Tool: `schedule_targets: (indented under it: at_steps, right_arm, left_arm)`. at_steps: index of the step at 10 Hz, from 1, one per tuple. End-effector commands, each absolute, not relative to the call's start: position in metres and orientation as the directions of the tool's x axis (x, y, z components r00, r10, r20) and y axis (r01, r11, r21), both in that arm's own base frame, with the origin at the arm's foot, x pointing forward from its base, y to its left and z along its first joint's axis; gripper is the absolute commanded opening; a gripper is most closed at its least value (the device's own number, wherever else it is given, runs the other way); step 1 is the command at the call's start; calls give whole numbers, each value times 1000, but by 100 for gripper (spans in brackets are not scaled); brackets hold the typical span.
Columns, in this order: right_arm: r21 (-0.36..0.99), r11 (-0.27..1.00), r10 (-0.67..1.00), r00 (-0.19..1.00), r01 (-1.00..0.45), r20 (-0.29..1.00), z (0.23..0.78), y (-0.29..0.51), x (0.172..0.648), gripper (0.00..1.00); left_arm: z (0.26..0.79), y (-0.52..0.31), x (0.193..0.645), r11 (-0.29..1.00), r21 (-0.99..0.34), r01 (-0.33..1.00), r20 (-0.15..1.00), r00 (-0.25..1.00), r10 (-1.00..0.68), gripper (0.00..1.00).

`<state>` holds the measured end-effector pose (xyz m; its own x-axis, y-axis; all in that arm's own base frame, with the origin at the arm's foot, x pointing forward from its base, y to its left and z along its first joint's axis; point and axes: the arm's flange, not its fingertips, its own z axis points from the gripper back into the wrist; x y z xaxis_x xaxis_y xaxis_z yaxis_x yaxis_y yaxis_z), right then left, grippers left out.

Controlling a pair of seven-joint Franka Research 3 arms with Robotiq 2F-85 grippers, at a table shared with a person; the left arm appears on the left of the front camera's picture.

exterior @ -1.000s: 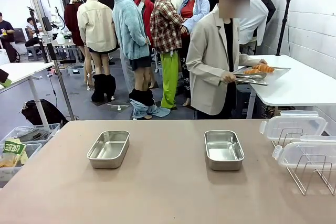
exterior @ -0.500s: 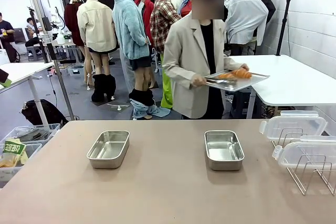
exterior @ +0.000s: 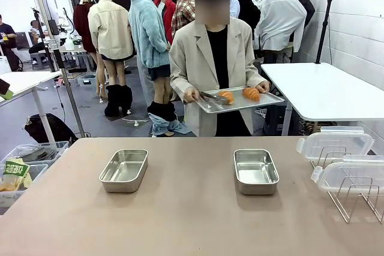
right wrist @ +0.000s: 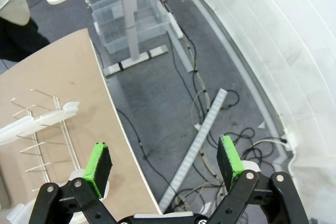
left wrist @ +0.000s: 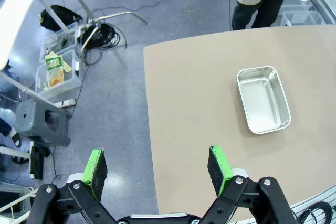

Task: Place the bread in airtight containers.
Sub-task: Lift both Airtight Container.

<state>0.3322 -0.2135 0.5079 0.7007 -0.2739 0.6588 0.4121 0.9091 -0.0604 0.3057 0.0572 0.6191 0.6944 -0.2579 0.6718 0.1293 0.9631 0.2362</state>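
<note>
Two golden bread rolls (exterior: 226,96) (exterior: 252,93) lie on a flat steel tray (exterior: 264,101) that a person holds at the table's far side, with tongs (exterior: 211,96) in one hand touching the left roll. Two open steel airtight containers stand empty on the table, one at the left (exterior: 124,170) and one at the right (exterior: 255,171). Their clear lids (exterior: 334,144) (exterior: 353,175) rest on a wire rack. My left gripper (left wrist: 157,165) hangs open high above the table's edge, with one container (left wrist: 262,99) ahead. My right gripper (right wrist: 164,162) is open over the floor beside the table.
The wire rack (exterior: 354,199) stands at the table's right edge and appears as wire rack (right wrist: 42,129) in the right wrist view. A white side table (exterior: 324,91) is behind at the right. Storage bins (left wrist: 58,72) and cables lie on the floor to the left.
The person has turned from the white side table and carried the tray with the bread leftwards to face my table. Neither gripper has changed.
</note>
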Motion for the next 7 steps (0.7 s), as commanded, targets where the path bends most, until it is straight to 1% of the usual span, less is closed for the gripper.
schedule_targets:
  at_steps: [1, 7]
  right_arm:
    - [-76, 911, -261, 709, 406, 655, 507, -214, 332, 100]
    - [-76, 911, -261, 709, 406, 655, 507, -214, 332, 100]
  left_arm:
    - [621, 58, 307, 960, 244, 137, 668, 694, -269, 100]
    - [621, 58, 307, 960, 244, 137, 668, 694, -269, 100]
